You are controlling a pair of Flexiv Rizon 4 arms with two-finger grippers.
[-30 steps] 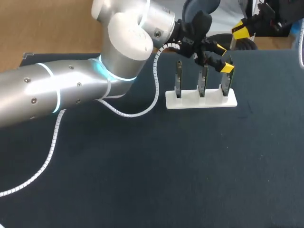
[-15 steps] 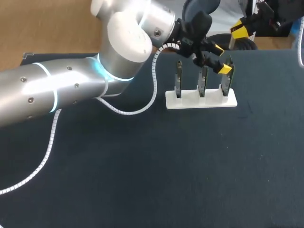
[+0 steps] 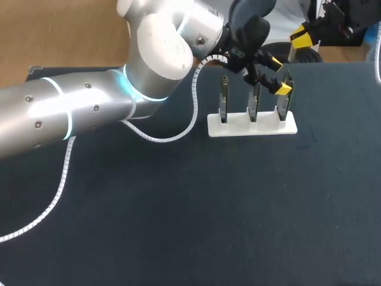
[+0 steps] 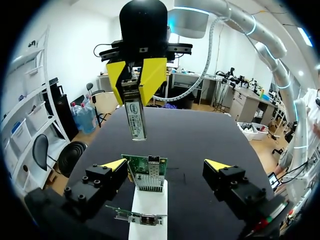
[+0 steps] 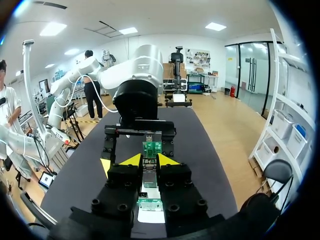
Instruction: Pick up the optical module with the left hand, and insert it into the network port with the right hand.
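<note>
A silver optical module (image 4: 136, 112) hangs ahead of my left gripper (image 4: 166, 165), and my right gripper (image 4: 136, 92) is shut on its top end. In the right wrist view the module (image 5: 150, 177) sits between the closed fingers of my right gripper (image 5: 150, 160). My left gripper (image 3: 280, 75) is open above the rightmost board of a white stand (image 3: 252, 126). A green network board (image 4: 147, 172) with a metal port stands between its fingers, untouched. My right gripper (image 3: 306, 33) is at the table's far edge, beyond the stand. The same green board (image 5: 150, 148) is straight ahead of it.
The white stand holds three upright boards: left (image 3: 224, 98), middle (image 3: 253, 102) and right (image 3: 282, 107). A white coiled cable (image 3: 178, 134) hangs from my left arm over the dark table (image 3: 238, 208). Another small board (image 4: 137, 216) lies low on the stand.
My left arm's wrist has stayed nearly still over the stand. Its fingers stay wide. The right gripper has hardly moved.
</note>
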